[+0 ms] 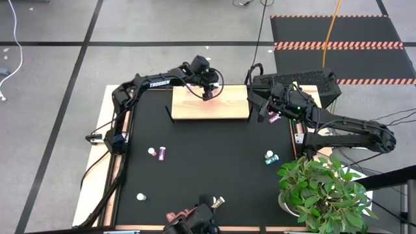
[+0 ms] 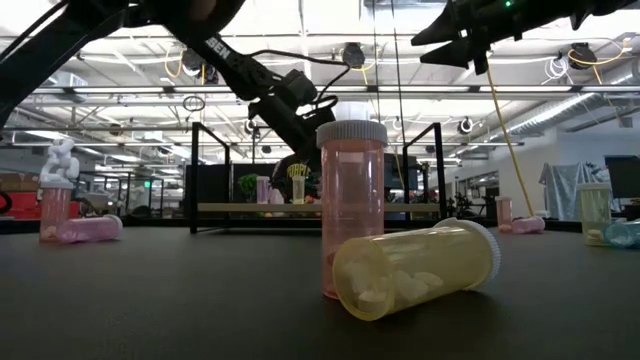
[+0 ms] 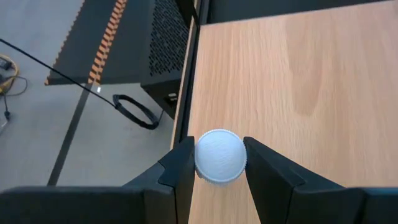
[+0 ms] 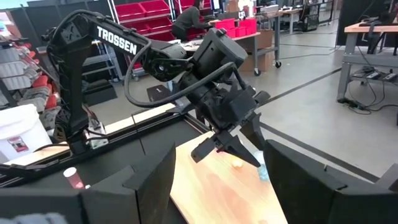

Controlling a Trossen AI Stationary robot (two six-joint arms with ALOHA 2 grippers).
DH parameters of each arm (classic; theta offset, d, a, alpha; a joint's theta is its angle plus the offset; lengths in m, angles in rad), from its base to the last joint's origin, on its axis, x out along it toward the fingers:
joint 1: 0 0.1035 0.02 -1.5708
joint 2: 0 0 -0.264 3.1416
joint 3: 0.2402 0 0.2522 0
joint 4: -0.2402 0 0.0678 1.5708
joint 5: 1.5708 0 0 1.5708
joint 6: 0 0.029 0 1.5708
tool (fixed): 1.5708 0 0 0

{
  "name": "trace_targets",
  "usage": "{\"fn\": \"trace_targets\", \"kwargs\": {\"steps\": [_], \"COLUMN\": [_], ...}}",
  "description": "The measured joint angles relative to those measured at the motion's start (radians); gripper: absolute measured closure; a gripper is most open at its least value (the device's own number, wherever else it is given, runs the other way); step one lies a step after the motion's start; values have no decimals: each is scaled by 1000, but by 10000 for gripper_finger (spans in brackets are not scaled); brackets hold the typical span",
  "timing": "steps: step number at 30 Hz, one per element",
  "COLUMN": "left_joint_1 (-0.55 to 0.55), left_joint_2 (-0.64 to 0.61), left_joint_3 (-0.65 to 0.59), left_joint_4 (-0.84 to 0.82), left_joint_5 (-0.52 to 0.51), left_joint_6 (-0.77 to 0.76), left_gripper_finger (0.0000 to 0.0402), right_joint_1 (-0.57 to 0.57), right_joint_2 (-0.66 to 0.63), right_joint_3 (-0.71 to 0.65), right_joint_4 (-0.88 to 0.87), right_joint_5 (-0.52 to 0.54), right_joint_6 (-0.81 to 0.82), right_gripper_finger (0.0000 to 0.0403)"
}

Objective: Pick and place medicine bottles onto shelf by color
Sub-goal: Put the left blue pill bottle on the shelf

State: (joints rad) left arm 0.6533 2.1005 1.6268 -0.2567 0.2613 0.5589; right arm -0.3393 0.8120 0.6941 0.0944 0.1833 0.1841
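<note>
The left gripper (image 3: 219, 171) has its fingers clamped on a white-capped bottle (image 3: 220, 156), axis upright, over the shelf (image 1: 210, 103) at the tabletop's twelve o'clock edge; the right gripper's (image 1: 272, 110) fingers stand apart.

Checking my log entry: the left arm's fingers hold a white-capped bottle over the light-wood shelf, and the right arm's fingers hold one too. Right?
Not quite. The right gripper is open and empty, per the right wrist view. The left gripper does grip the white-capped bottle over the light-wood shelf.
</note>
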Motion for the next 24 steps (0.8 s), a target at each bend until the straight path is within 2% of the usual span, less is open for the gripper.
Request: {"fn": "trace_targets", "kwargs": {"steps": [24], "left_joint_1": [0], "left_joint_2": [8], "left_joint_3": [0], "left_joint_4": [-10], "left_joint_5": [-8], "left_joint_6": [-136], "left_gripper_finger": [271], "right_joint_1": [0], "right_joint_2": [0], "right_joint_3": [0], "right_joint_4": [-2], "right_joint_5": [-4], "right_joint_6": [10], "right_gripper_finger": [165]}}
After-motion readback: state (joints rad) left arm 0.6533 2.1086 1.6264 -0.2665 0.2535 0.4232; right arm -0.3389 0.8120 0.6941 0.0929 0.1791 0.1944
